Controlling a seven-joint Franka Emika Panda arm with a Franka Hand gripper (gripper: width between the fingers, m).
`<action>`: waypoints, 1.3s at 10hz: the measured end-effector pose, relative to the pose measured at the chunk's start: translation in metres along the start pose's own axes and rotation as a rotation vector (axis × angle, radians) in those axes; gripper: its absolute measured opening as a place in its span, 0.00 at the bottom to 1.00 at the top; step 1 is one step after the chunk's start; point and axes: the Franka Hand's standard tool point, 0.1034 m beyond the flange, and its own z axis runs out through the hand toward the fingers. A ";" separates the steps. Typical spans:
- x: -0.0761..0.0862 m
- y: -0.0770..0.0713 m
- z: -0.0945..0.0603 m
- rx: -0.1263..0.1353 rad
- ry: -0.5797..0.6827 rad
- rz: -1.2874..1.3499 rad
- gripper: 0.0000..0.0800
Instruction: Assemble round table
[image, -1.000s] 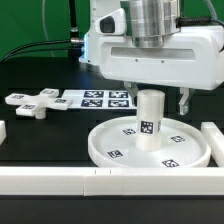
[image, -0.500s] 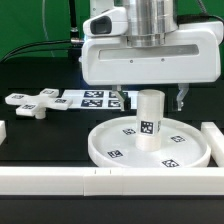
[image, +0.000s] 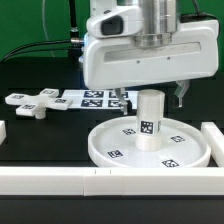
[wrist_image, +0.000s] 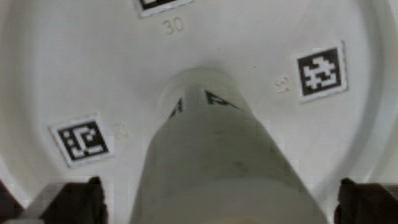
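White leg (image: 150, 122) upright on disc (image: 108, 140) — faint "30", perhaps; hand (image: 150, 99) spread, grasping nothing.

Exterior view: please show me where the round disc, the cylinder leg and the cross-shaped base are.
round disc (image: 100, 141), exterior view, bare floor of the disc on the exterior view's left.
cylinder leg (image: 150, 108), exterior view, side wall above its tag.
cross-shaped base (image: 29, 103), exterior view, middle of the cross.

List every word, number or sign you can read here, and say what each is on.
No words or brands can be read.
Disc: faint print by one tag, perhaps "30", too blurred to confirm.
Square tags on disc, leg, cross base, marker board: patterns only, no text.
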 end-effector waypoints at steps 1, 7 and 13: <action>0.001 -0.001 0.000 -0.011 -0.001 -0.117 0.81; 0.002 0.002 -0.001 -0.034 -0.022 -0.581 0.81; 0.003 -0.003 0.001 -0.082 -0.088 -1.185 0.81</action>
